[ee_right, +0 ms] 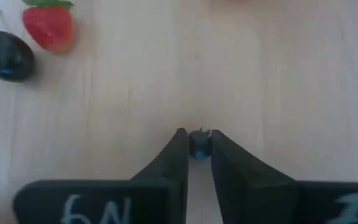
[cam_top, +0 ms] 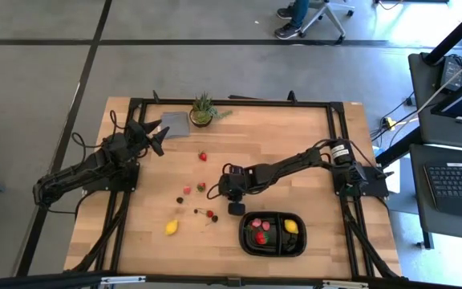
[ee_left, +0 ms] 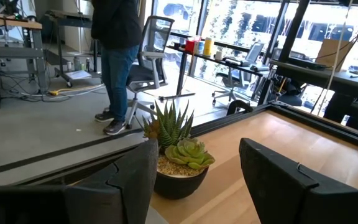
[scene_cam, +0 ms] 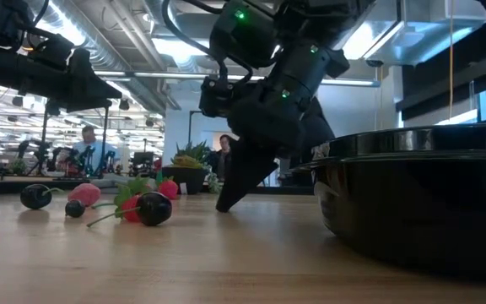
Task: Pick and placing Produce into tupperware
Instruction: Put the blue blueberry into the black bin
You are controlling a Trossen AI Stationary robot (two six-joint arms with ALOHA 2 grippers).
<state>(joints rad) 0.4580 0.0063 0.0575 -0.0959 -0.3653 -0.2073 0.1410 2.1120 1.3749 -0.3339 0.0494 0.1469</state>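
Note:
Loose produce lies on the wooden table: strawberries [cam_top: 202, 156] [cam_top: 201, 187], a pink bit [cam_top: 187, 190], dark cherries with stems [cam_top: 208, 213] and a lemon [cam_top: 172, 227]. The black tupperware [cam_top: 245, 238] at the near right holds strawberries [cam_top: 260, 237] and a lemon [cam_top: 291, 226]. My right gripper [cam_top: 221, 191] is at table level, just left of the tupperware, shut on a tiny dark berry [ee_right: 199, 147]. A strawberry [ee_right: 48, 25] and a cherry [ee_right: 5, 56] lie to the left of it. My left gripper [cam_top: 155, 136] waits open at the far left, high and level. My right gripper pinches the tiny dark berry's two sides [ee_right: 199, 149] between its two fingers, right at their free ends. The fingers [scene_cam: 226, 201] slant down from the table's right side, with their tips at the tabletop. Whether the berry still rests on the wood does not show.
A potted plant [cam_top: 203, 111] and a flat grey cloth [cam_top: 173, 123] sit at the far edge, ahead of my left gripper [ee_left: 197, 180]. A black frame [cam_top: 339, 144] borders the tabletop. Bare wood lies between the fruit and the near edge. A person stands beyond the table.

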